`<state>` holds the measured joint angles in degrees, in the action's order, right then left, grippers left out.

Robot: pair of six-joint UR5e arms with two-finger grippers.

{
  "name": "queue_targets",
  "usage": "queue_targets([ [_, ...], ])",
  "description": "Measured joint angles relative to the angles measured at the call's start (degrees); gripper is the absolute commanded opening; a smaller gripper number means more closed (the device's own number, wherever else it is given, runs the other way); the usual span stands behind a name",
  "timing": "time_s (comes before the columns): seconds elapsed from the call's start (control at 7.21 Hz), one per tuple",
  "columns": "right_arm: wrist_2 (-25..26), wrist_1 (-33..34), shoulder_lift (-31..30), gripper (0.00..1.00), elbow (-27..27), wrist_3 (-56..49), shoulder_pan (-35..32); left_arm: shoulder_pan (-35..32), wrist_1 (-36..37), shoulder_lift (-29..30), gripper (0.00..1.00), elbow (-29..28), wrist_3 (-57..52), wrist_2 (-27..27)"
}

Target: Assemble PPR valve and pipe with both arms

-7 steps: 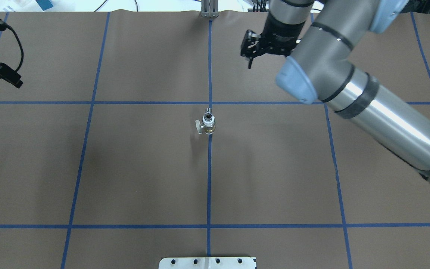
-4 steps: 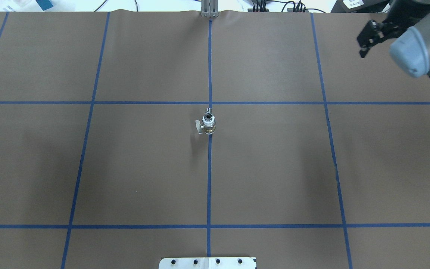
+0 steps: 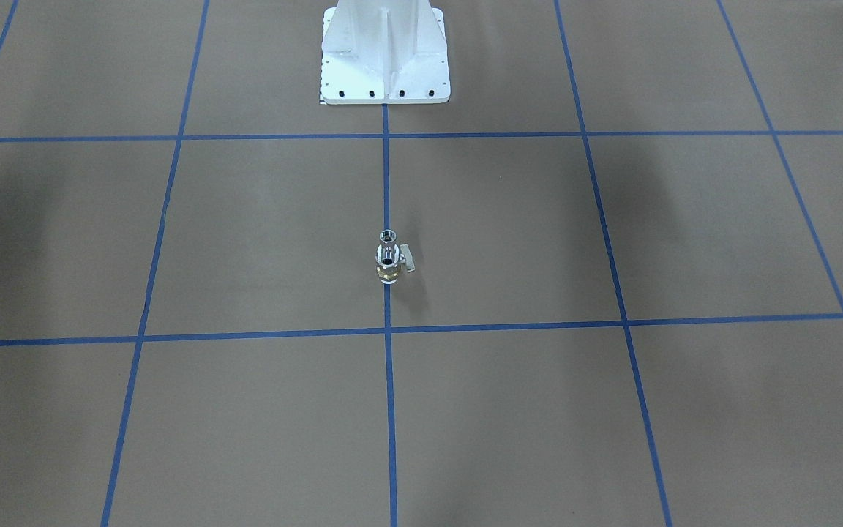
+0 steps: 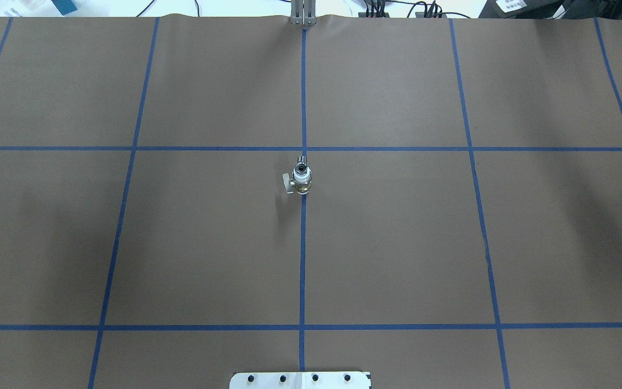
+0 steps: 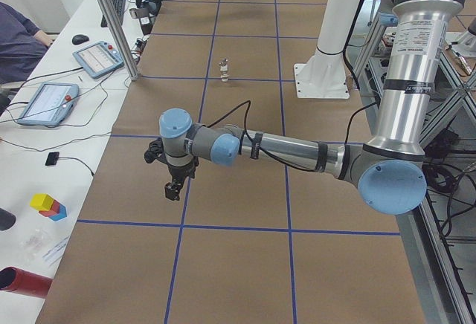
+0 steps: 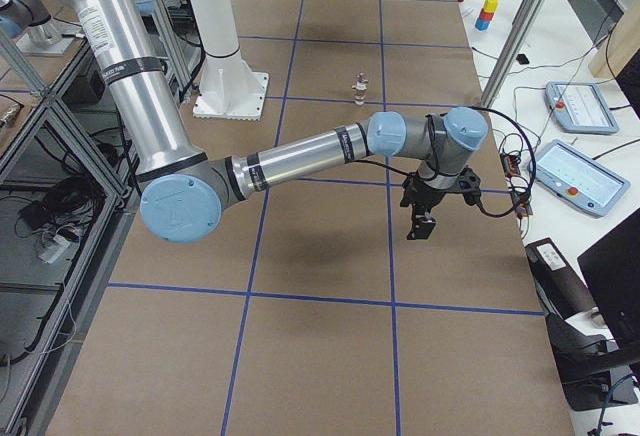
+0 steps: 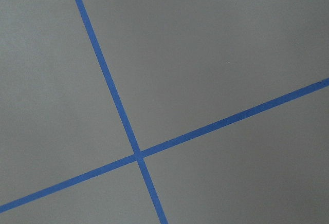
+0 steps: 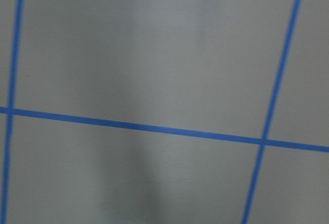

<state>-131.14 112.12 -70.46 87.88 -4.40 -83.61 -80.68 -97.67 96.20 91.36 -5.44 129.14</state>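
Overhead exterior: valve (image 4: 302, 186) stands upright on the table's (image 4: 397, 243) centre tape line, silver pipe (image 4: 302, 160) seemingly fitted on top. Exterior left: left gripper (image 5: 172, 189) hovers well apart; finger state unclear. Exterior right: right gripper (image 6: 419, 228) likewise, fingers unreadable.

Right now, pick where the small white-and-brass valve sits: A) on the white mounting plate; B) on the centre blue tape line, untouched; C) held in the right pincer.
B: the small white-and-brass valve stands on the centre blue tape line of the brown table, nothing touching it.
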Motion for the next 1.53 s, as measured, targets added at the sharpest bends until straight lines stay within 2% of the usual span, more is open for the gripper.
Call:
queue_targets([
  [0.42,-0.16,-18.20,-8.88,0.99,-5.59,-1.12,-3.31,-0.92,-0.34,-2.29,1.00,-0.33,0.25,-0.04],
  [0.56,-0.89,-20.96,-11.06,0.99,-6.15,-1.01,-4.05,-1.22,-0.10,-2.41,1.00,-0.36,0.36,0.02],
  [0.83,-2.74,-22.25,-13.48,0.99,-5.02,-0.80,-5.43,-1.38,0.25,-2.49,1.00,-0.34,0.46,0.07],
  [1.25,-3.38,-17.53,-13.82,0.99,1.03,1.95,-6.25,-1.41,0.37,-2.51,1.00,-0.06,1.06,0.14],
  [1.53,-4.11,-16.53,-14.10,0.99,2.36,2.64,-6.29,-1.44,0.38,-2.51,1.00,0.08,2.34,0.15],
])
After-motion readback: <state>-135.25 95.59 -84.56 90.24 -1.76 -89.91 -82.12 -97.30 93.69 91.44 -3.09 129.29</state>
